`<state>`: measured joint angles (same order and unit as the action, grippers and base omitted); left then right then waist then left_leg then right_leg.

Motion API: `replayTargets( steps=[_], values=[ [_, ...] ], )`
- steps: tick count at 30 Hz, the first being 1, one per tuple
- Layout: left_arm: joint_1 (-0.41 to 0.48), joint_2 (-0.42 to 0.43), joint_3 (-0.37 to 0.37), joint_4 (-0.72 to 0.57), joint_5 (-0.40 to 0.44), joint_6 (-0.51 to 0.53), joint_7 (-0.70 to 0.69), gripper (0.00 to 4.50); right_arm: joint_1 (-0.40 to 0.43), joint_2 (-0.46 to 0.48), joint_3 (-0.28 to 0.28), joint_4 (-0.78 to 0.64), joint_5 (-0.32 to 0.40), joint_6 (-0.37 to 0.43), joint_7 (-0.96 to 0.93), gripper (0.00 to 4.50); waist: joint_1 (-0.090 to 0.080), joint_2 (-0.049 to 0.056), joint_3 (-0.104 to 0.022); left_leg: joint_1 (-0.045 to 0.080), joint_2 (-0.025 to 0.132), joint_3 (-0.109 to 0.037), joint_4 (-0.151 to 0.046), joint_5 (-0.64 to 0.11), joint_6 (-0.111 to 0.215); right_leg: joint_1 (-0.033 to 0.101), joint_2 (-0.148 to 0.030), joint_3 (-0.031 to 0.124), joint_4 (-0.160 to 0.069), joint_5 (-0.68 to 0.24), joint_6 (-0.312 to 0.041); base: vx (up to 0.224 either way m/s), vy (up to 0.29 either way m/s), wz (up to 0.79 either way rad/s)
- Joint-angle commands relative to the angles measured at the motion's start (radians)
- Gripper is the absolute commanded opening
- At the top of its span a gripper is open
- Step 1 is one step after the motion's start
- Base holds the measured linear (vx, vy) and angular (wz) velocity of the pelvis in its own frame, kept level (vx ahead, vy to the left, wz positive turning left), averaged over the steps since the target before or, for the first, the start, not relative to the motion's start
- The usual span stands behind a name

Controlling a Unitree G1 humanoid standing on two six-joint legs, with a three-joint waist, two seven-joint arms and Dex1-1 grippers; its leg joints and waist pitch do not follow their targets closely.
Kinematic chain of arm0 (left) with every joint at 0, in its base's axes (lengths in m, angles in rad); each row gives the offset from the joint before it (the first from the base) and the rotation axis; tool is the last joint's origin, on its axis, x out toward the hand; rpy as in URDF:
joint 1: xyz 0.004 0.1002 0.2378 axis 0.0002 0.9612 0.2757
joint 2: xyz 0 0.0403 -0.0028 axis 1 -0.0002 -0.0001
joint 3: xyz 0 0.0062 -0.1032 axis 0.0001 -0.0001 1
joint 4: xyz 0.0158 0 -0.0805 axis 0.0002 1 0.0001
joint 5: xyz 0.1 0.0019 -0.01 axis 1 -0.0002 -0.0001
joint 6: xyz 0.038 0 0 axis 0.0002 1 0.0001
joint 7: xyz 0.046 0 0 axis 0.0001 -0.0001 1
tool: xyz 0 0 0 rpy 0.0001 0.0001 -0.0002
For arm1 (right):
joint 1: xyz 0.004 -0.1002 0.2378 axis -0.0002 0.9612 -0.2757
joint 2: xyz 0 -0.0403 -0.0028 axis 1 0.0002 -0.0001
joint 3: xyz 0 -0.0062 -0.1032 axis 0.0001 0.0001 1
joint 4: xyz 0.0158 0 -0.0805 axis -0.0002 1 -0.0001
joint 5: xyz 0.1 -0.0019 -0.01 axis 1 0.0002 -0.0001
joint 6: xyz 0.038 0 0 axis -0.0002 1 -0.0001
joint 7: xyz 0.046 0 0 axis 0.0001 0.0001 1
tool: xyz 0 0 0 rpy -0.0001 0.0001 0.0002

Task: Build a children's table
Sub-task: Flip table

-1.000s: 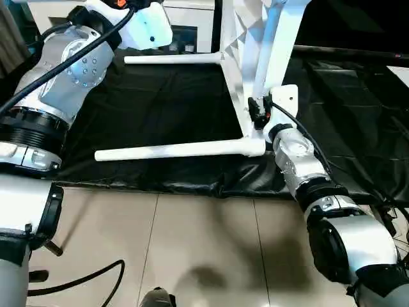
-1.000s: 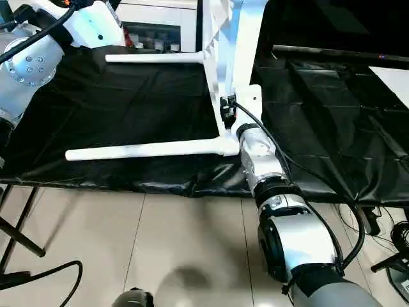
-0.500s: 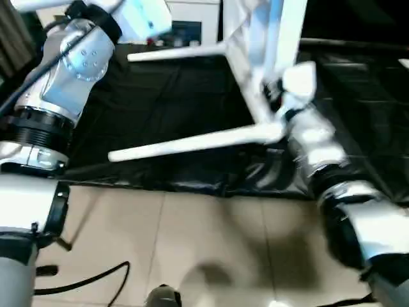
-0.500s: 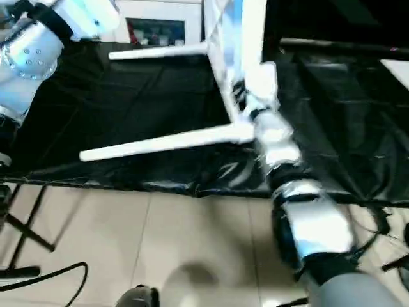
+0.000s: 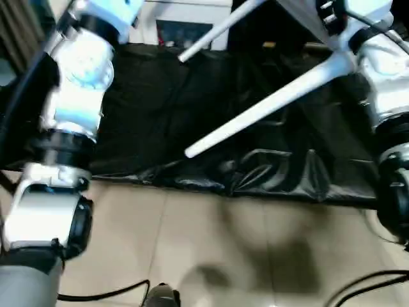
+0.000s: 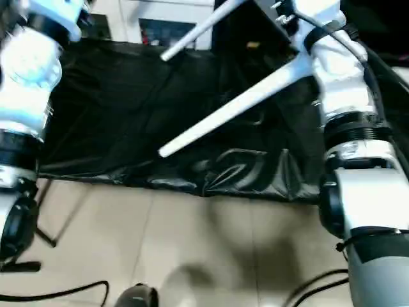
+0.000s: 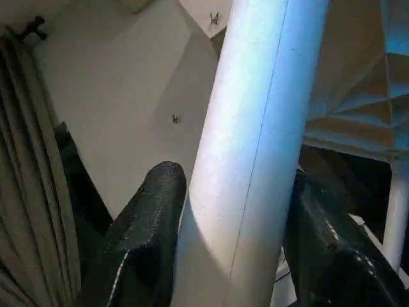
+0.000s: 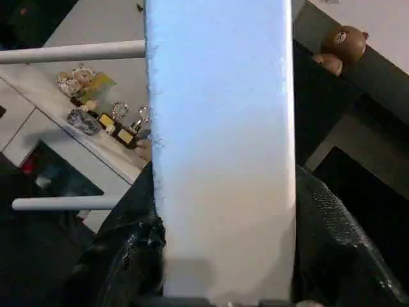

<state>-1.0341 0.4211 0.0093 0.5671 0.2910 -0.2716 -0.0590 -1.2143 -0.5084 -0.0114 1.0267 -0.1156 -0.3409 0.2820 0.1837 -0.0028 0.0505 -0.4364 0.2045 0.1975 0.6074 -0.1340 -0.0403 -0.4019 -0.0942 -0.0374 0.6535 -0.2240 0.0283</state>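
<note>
The children's table is held up in the air above the black-covered bench, tilted. One white leg slopes down toward the bench's front edge, and a second leg slants behind it. In the left wrist view my left gripper is shut on a white tube leg, one black finger on each side, with the ribbed underside beside it. In the right wrist view my right gripper is shut on the flat white edge of the table top. My right forearm reaches up at the right, my left forearm at the left.
A black sheet covers the bench, wrinkled along its front edge. Beige floor tiles lie in front, with a cable on them. A white cabinet stands behind the bench.
The table has been lifted and tipped: its legs, level a second ago, now slope down to the left. My right arm has risen with it, and the camera has shifted.
</note>
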Motion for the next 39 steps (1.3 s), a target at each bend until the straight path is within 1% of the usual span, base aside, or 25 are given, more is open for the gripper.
replayTargets(
  steps=[1, 4, 5, 6, 7, 9, 10, 13, 15, 17, 18, 19, 23, 24, 26, 27, 30, 31, 33, 34, 35, 36, 37, 38, 39],
  values=[
    [0.041, -0.011, 0.07, 0.07, -0.066, 0.062, 0.031, 2.04, 0.007, -0.044, -0.043, 0.038, 0.039, 0.044, 0.001, 2.52, -0.018, -0.012, -0.07, 0.058, 0.019, -0.018, -0.069, -0.384, -0.062, 0.012, -0.036, 0.019, -0.085, -0.209, -0.144, 0.0, 0.0, 0.0],
    [0.04, -0.01, 0.067, 0.062, -0.064, 0.095, 0.031, 2.04, 0.013, -0.038, -0.04, 0.038, 0.041, 0.044, 0.012, 2.69, -0.024, -0.013, -0.072, 0.053, 0.018, -0.017, -0.067, -0.349, -0.052, 0.015, -0.038, 0.019, -0.083, -0.181, -0.149, 0.0, 0.0, 0.0],
    [0.041, -0.01, 0.068, 0.06, -0.067, 0.102, 0.033, 2.04, 0.013, -0.037, -0.039, 0.038, 0.04, 0.044, 0.016, 2.75, -0.027, -0.015, -0.073, 0.048, 0.016, -0.016, -0.065, -0.324, -0.047, 0.018, -0.037, 0.018, -0.081, -0.16, -0.155, 0.0, 0.0, 0.0],
    [0.042, -0.008, 0.066, 0.061, -0.067, 0.109, 0.034, 2.04, 0.012, -0.036, -0.039, 0.038, 0.038, 0.043, 0.017, 2.93, -0.028, -0.016, -0.074, 0.046, 0.015, -0.016, -0.064, -0.31, -0.045, 0.021, -0.037, 0.018, -0.08, -0.149, -0.157, 0.0, 0.0, 0.0],
    [0.044, -0.007, 0.065, 0.061, -0.066, 0.118, 0.035, 2.04, 0.011, -0.035, -0.041, 0.039, 0.04, 0.042, 0.028, 2.93, -0.03, -0.016, -0.076, 0.046, 0.014, -0.014, -0.061, -0.292, -0.04, 0.021, -0.036, 0.018, -0.078, -0.13, -0.163, 0.0, 0.0, 0.0],
    [0.05, -0.008, 0.066, 0.06, -0.062, 0.135, 0.039, 2.01, 0.009, -0.035, -0.035, 0.039, 0.032, 0.034, 0.039, 3.16, -0.033, -0.017, -0.075, 0.045, 0.014, -0.013, -0.059, -0.279, -0.031, 0.022, -0.035, 0.017, -0.078, -0.118, -0.173, 0.0, 0.0, 0.0],
    [0.053, -0.009, 0.068, 0.061, -0.061, 0.145, 0.043, 2.01, 0.009, -0.035, -0.034, 0.039, 0.032, 0.03, 0.047, 3.16, -0.034, -0.017, -0.075, 0.045, 0.014, -0.012, -0.059, -0.276, -0.029, 0.021, -0.035, 0.017, -0.077, -0.116, -0.175, 0.0, 0.0, 0.0],
    [0.057, -0.011, 0.069, 0.063, -0.057, 0.159, 0.051, 2.0, 0.009, -0.035, -0.033, 0.039, 0.035, 0.027, 0.058, 3.44, -0.039, -0.015, -0.074, 0.046, 0.015, -0.012, -0.059, -0.284, -0.024, 0.021, -0.034, 0.017, -0.079, -0.124, -0.181, 0.0, 0.0, 0.0],
    [0.061, -0.013, 0.071, 0.067, -0.057, 0.168, 0.055, 1.98, 0.013, -0.033, -0.032, 0.03, 0.041, 0.01, 0.073, 3.55, -0.043, -0.017, -0.072, 0.047, 0.015, -0.013, -0.06, -0.3, -0.026, 0.019, -0.034, 0.016, -0.081, -0.146, -0.18, 0.0, 0.0, 0.0],
    [0.068, -0.018, 0.075, 0.071, -0.057, 0.185, 0.057, 1.97, 0.023, -0.022, -0.039, 0.005, 0.069, -0.028, 0.121, 3.7, -0.044, -0.016, -0.073, 0.048, 0.016, -0.013, -0.061, -0.314, -0.027, 0.019, -0.036, 0.017, -0.082, -0.161, -0.178, 0.0, 0.0, 0.0],
    [0.071, -0.019, 0.077, 0.072, -0.059, 0.187, 0.057, 1.96, 0.026, -0.018, -0.042, -0.006, 0.078, -0.04, 0.136, 3.72, -0.044, -0.017, -0.073, 0.047, 0.017, -0.014, -0.061, -0.32, -0.024, 0.019, -0.037, 0.017, -0.083, -0.161, -0.175, 0.0, 0.0, 0.0],
    [0.074, -0.02, 0.077, 0.076, -0.063, 0.181, 0.057, 1.95, 0.032, -0.013, -0.046, -0.025, 0.087, -0.055, 0.146, 3.72, -0.044, -0.013, -0.073, 0.049, 0.017, -0.014, -0.061, -0.321, -0.023, 0.018, -0.037, 0.017, -0.083, -0.161, -0.175, 0.0, 0.0, 0.0],
    [0.08, -0.022, 0.077, 0.086, -0.072, 0.154, 0.056, 1.9, 0.04, -0.009, -0.057, -0.058, 0.101, -0.093, 0.134, 3.72, -0.041, -0.018, -0.075, 0.049, 0.016, -0.013, -0.06, -0.296, -0.016, 0.019, -0.034, 0.017, -0.081, -0.129, -0.181, 0.0, 0.0, 0.0],
    [0.086, -0.022, 0.071, 0.106, -0.078, 0.097, 0.039, 1.87, 0.048, 0.005, -0.1, -0.091, 0.168, -0.09, 0.163, 3.72, -0.041, -0.02, -0.075, 0.049, 0.016, -0.012, -0.059, -0.297, -0.009, 0.019, -0.035, 0.017, -0.082, -0.131, -0.182, 0.0, 0.0, 0.0],
    [0.094, -0.024, 0.071, 0.13, -0.092, 0.037, 0.016, 1.84, 0.063, 0.018, -0.15, -0.126, 0.23, -0.082, 0.16, 3.72, -0.038, -0.018, -0.075, 0.05, 0.018, -0.013, -0.061, -0.3, -0.001, 0.018, -0.036, 0.018, -0.084, -0.132, -0.175, 0.0, 0.0, 0.0],
    [0.098, -0.024, 0.072, 0.147, -0.1, 0.004, 0.002, 1.81, 0.079, 0.029, -0.187, -0.149, 0.277, -0.063, 0.156, 3.72, -0.035, -0.018, -0.077, 0.051, 0.019, -0.014, -0.062, -0.287, 0.002, 0.021, -0.036, 0.018, -0.081, -0.107, -0.173, 0.0, 0.0, 0.0],
    [0.106, -0.016, 0.071, 0.168, -0.106, -0.045, -0.009, 1.75, 0.146, 0.058, -0.258, -0.205, 0.379, -0.007, 0.161, 3.72, -0.027, -0.015, -0.081, 0.055, 0.021, -0.014, -0.063, -0.254, 0.002, 0.02, -0.033, 0.017, -0.073, -0.033, -0.184, 0.0, 0.0, 0.0],
    [0.107, -0.014, 0.07, 0.17, -0.106, -0.053, -0.012, 1.72, 0.164, 0.065, -0.268, -0.218, 0.398, 0.004, 0.169, 3.72, -0.024, -0.015, -0.081, 0.057, 0.021, -0.013, -0.063, -0.255, 0.003, 0.019, -0.031, 0.017, -0.074, -0.023, -0.182, 0.0, 0.0, 0.0],
    [0.106, -0.004, 0.069, 0.18, -0.106, -0.077, -0.014, 1.7, 0.221, 0.087, -0.297, -0.253, 0.454, 0.035, 0.187, 3.72, -0.021, -0.015, -0.084, 0.061, 0.024, -0.015, -0.066, -0.273, -0.015, 0.019, -0.034, 0.015, -0.071, -0.007, -0.186, 0.0, 0.0, 0.0],
    [0.103, 0.002, 0.066, 0.185, -0.106, -0.092, -0.021, 1.69, 0.259, 0.098, -0.31, -0.265, 0.485, 0.051, 0.21, 3.72, -0.02, -0.021, -0.084, 0.061, 0.023, -0.014, -0.067, -0.278, -0.017, 0.021, -0.034, 0.015, -0.073, -0.002, -0.186, 0.0, 0.0, 0.0],
    [0.099, 0.007, 0.064, 0.193, -0.107, -0.107, -0.024, 1.69, 0.291, 0.108, -0.316, -0.273, 0.507, 0.075, 0.232, 3.72, -0.017, -0.019, -0.082, 0.062, 0.024, -0.015, -0.069, -0.289, -0.02, 0.02, -0.036, 0.015, -0.074, -0.013, -0.185, 0.0, 0.0, 0.0],
    [0.096, 0.011, 0.063, 0.198, -0.111, -0.124, -0.034, 1.69, 0.321, 0.118, -0.321, -0.28, 0.531, 0.109, 0.261, 3.72, -0.019, -0.019, -0.081, 0.06, 0.023, -0.016, -0.072, -0.312, -0.023, 0.022, -0.037, 0.015, -0.078, -0.037, -0.179, 0.0, 0.0, 0.0],
    [0.096, 0.011, 0.063, 0.198, -0.111, -0.124, -0.034, 1.69, 0.321, 0.118, -0.321, -0.28, 0.531, 0.109, 0.261, 3.72, -0.016, -0.019, -0.082, 0.062, 0.025, -0.017, -0.074, -0.315, -0.028, 0.023, -0.039, 0.015, -0.079, -0.042, -0.176, 0.0, 0.0, 0.0],
    [0.092, 0.016, 0.059, 0.203, -0.11, -0.137, -0.043, 1.69, 0.347, 0.126, -0.321, -0.273, 0.537, 0.125, 0.28, 3.72, -0.019, -0.026, -0.082, 0.058, 0.025, -0.018, -0.075, -0.314, -0.037, 0.024, -0.039, 0.014, -0.077, -0.044, -0.176, 0.0, 0.0, 0.0],
    [0.088, 0.018, 0.058, 0.212, -0.109, -0.152, -0.048, 1.68, 0.363, 0.13, -0.32, -0.278, 0.54, 0.137, 0.286, 3.72, -0.017, -0.024, -0.08, 0.059, 0.025, -0.017, -0.076, -0.317, -0.042, 0.022, -0.041, 0.015, -0.08, -0.061, -0.173, 0.0, 0.0, 0.0]
  ],
)
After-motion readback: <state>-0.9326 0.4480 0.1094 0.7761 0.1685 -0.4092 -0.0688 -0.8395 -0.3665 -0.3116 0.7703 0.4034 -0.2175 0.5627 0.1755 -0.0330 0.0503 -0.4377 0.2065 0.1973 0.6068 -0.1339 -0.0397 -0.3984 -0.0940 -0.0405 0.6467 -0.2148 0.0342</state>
